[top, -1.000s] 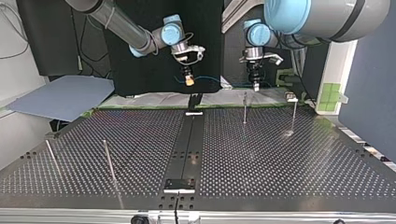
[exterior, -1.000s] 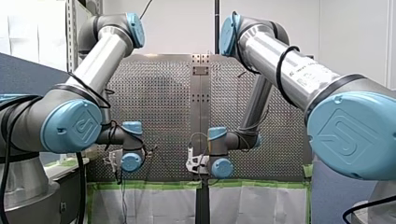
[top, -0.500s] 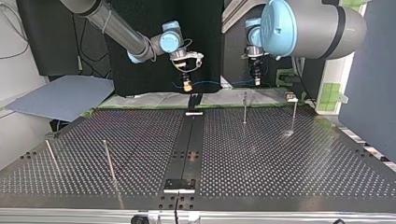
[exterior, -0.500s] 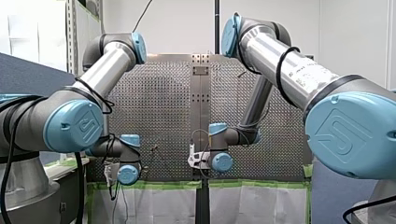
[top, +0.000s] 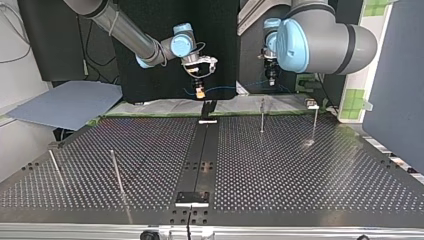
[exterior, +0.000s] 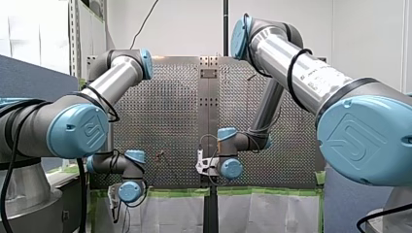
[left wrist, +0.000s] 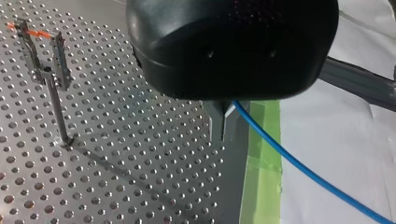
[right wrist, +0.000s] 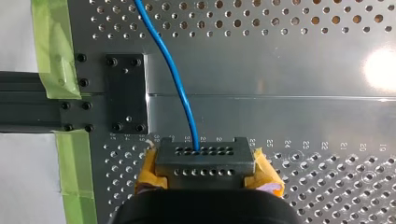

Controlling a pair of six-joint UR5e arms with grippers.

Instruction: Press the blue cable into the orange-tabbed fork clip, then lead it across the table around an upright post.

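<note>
Left arm (exterior: 116, 77) has dropped lower since a second ago. Left gripper (left wrist: 223, 126) is clamped on the blue cable (left wrist: 289, 161). Right gripper (right wrist: 205, 161) grips the dark block at the cable's end.

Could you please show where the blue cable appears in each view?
Front view: not discernible.
Top view: blue cable between my right gripper and my left gripper.
Left wrist view: leaves my left gripper.
Right wrist view: ahead of my right gripper.
Shared landmark: green tape.
</note>
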